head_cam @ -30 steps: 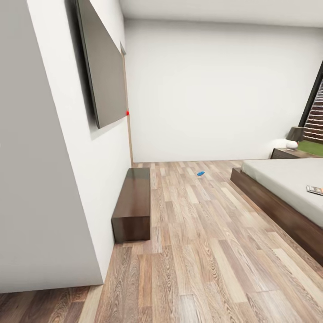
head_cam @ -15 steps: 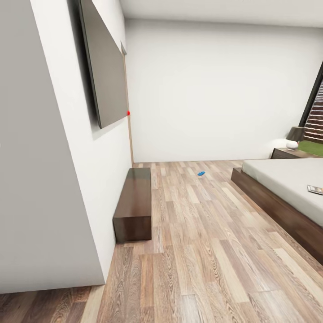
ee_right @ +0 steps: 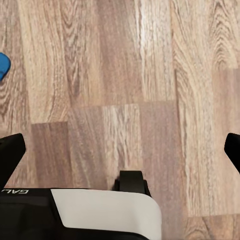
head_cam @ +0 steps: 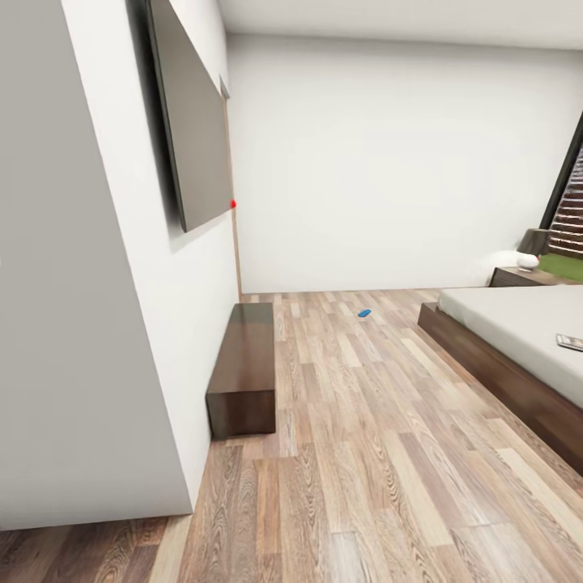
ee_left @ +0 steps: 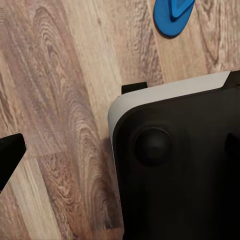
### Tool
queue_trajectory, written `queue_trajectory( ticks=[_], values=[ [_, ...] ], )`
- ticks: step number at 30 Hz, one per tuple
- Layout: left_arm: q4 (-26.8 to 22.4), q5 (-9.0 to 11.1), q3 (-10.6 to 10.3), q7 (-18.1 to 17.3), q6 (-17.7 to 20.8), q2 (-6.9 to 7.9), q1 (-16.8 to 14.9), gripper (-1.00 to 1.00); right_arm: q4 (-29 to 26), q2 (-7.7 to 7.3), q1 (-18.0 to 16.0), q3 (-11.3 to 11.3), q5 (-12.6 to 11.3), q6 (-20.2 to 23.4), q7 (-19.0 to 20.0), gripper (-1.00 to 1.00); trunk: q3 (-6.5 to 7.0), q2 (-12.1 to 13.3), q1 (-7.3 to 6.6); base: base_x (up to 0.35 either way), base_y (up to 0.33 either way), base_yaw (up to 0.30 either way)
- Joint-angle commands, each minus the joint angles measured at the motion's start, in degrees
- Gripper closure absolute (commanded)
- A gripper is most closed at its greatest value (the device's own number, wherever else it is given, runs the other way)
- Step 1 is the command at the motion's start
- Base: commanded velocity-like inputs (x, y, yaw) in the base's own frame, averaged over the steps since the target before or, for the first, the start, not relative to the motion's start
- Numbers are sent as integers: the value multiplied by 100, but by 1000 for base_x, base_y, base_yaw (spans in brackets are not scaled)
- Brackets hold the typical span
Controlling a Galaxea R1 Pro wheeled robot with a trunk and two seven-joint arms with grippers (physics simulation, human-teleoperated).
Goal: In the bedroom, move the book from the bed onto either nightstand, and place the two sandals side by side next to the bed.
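In the head view the bed (head_cam: 518, 356) runs along the right side, its light-grey mattress on a dark frame. The book (head_cam: 569, 341) lies on the mattress near the right edge of the picture. One blue sandal (head_cam: 363, 312) rests on the wood floor far ahead, off the bed's foot. A nightstand (head_cam: 518, 277) stands beyond the bed. In the left wrist view another blue sandal (ee_left: 172, 17) lies on the floor beside my base. My left gripper (ee_left: 120, 150) hangs open above the floor. My right gripper (ee_right: 121, 152) is open too, with a blue sandal edge (ee_right: 3, 67) on the floor beyond it.
A white wall with a dark flat panel (head_cam: 190, 129) stands close on the left. A low dark-brown bench (head_cam: 245, 368) sits against it. A lamp (head_cam: 530, 243) tops the nightstand. Wood flooring (head_cam: 364, 453) stretches between bench and bed. My black-and-white base (ee_left: 175, 165) is under the left wrist.
The whole head view has shifted slightly, so the camera has moved a little; the bed, book, sandal and bench hold their places in the room.
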Motion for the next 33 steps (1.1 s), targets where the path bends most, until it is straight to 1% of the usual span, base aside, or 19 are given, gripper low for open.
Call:
queue_trajectory(
  ticks=[1,10,21,33],
  values=[
    [4,-7,-46,33,-15,0,-2,-100,4,-1,-3,-1,2,-19,4,-100,-6,-3,0,0,154,0],
    [4,-7,-46,33,-17,0,-3,-100,4,-1,-4,-1,2,-19,4,-100,-6,-3,0,0,99,-17],
    [4,-7,-46,33,-17,0,-2,-100,4,-1,-2,-1,2,-19,4,-100,-6,-3,0,0,59,-154],
    [4,-7,-46,33,-17,0,-1,-100,4,-1,-4,-1,2,-19,4,-100,-6,-3,0,0,32,-84]
  ],
)
